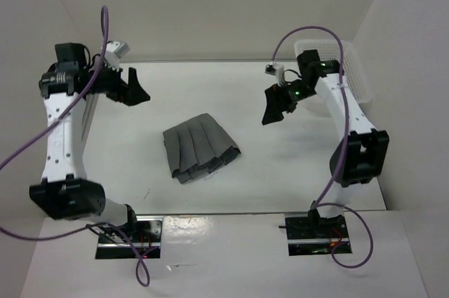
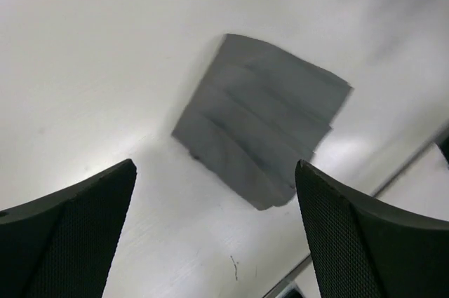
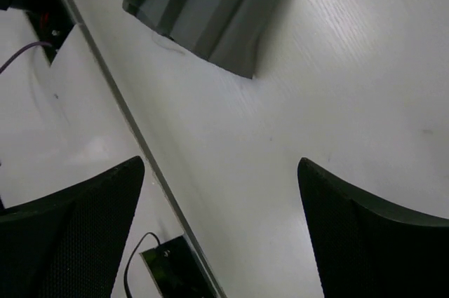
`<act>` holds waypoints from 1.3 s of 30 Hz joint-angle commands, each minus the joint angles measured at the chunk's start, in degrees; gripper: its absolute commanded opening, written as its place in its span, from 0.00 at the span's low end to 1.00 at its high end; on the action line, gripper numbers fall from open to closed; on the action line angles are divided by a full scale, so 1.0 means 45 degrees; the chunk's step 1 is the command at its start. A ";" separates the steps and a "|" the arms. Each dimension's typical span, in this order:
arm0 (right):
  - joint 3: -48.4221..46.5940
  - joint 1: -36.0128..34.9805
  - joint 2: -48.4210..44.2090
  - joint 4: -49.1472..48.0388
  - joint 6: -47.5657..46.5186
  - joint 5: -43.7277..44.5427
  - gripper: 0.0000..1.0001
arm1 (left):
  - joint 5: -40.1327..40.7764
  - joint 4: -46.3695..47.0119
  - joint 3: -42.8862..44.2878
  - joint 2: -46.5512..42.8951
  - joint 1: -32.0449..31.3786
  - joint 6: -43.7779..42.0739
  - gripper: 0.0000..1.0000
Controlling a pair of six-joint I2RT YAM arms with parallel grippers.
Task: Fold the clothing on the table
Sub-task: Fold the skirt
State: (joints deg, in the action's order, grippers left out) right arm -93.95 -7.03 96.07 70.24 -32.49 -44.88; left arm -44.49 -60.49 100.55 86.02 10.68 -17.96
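Note:
The clothing (image 1: pixel 200 146), a grey pleated skirt, lies flat in the middle of the white table (image 1: pixel 280 172). It also shows in the left wrist view as the clothing (image 2: pixel 259 126) and at the top of the right wrist view as the clothing (image 3: pixel 203 3). My left gripper (image 1: pixel 135 91) hovers up and to the left of it, open and empty. My right gripper (image 1: pixel 275 110) hangs to the right of it, open with nothing between its fingers. In both wrist views the black fingers (image 2: pixel 77 235) (image 3: pixel 365 235) stand far apart over bare table.
A white mesh basket (image 1: pixel 351 73) stands at the back right by the wall. White walls close in the table at back and sides. A metal rail (image 1: pixel 231 212) runs along the near edge, with the two arm bases in front of it.

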 commanded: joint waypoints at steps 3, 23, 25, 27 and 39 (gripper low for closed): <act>-0.2260 -0.2438 0.2648 0.0935 -0.0846 -0.1784 0.94 | 0.4256 0.3225 -0.4989 -0.3558 0.0906 0.2757 1.00; -0.3028 -0.5471 0.7106 0.0935 -0.2759 -0.4517 0.94 | 0.3598 0.4243 -0.9298 -0.6908 0.4344 0.2310 1.00; -0.2912 -0.4965 0.7594 0.0935 -0.3053 -0.4674 0.94 | 0.3480 0.4243 -0.9298 -0.6792 0.4346 0.2310 1.00; -0.2911 -0.4651 0.8178 0.0935 -0.3403 -0.4870 0.94 | 0.3480 0.4243 -0.9298 -0.6675 0.4346 0.2194 1.00; -0.2423 -0.3419 1.0860 0.0935 -0.4421 -0.4772 0.94 | 0.3480 0.4243 -0.9415 -0.6420 0.4463 0.2193 1.00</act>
State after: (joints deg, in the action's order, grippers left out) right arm -106.34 -23.09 142.34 75.99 -48.77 -72.84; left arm -27.33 -42.92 58.43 56.66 30.35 -7.38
